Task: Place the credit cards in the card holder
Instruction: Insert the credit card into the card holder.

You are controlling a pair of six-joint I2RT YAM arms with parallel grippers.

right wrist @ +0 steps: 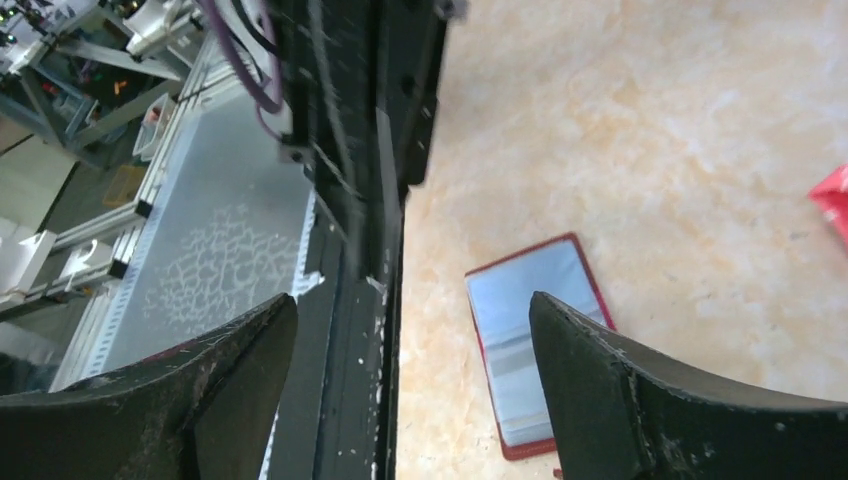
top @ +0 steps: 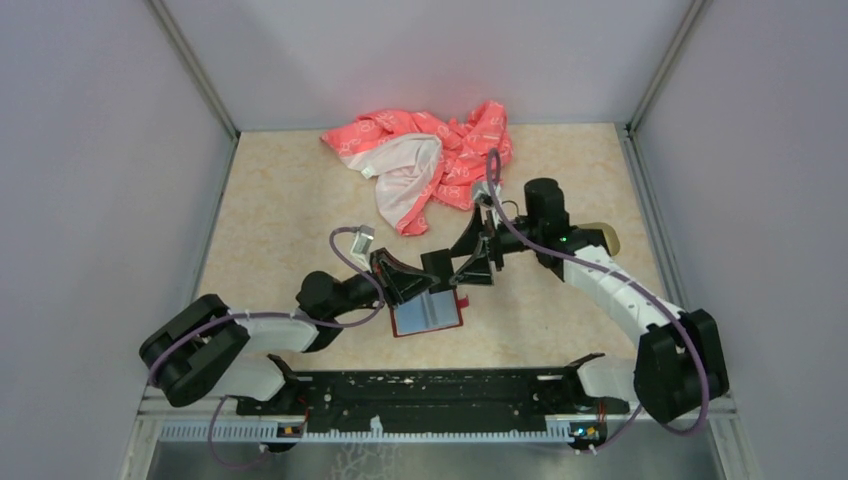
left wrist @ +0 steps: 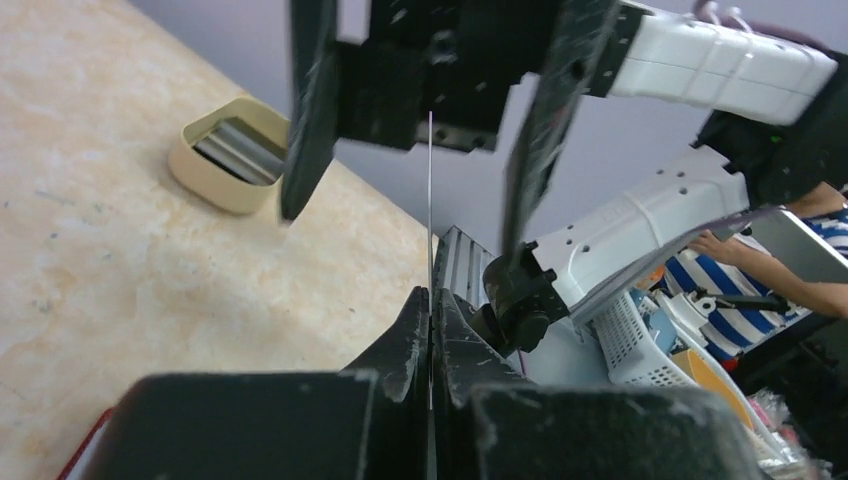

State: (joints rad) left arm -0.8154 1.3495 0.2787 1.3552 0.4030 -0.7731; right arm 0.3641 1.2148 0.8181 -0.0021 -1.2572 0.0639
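Note:
My left gripper (left wrist: 432,300) is shut on a credit card (left wrist: 430,190), a thin black card that stands edge-on and sticks up past the fingertips. My right gripper (right wrist: 412,300) is open, with one finger on each side of that card and clear of it. In the top view the two grippers, left (top: 405,280) and right (top: 475,262), meet nose to nose above the table with the card (top: 437,266) between them. The card holder (top: 428,314) lies open just in front of them, dark red with grey-blue pockets (right wrist: 535,340) facing up.
An oval beige tray (left wrist: 230,150) holding more cards stands at the right, partly behind the right arm (top: 603,237). A pink-and-white cloth (top: 430,160) lies bunched at the back of the table. Grey walls close in the left, right and far sides.

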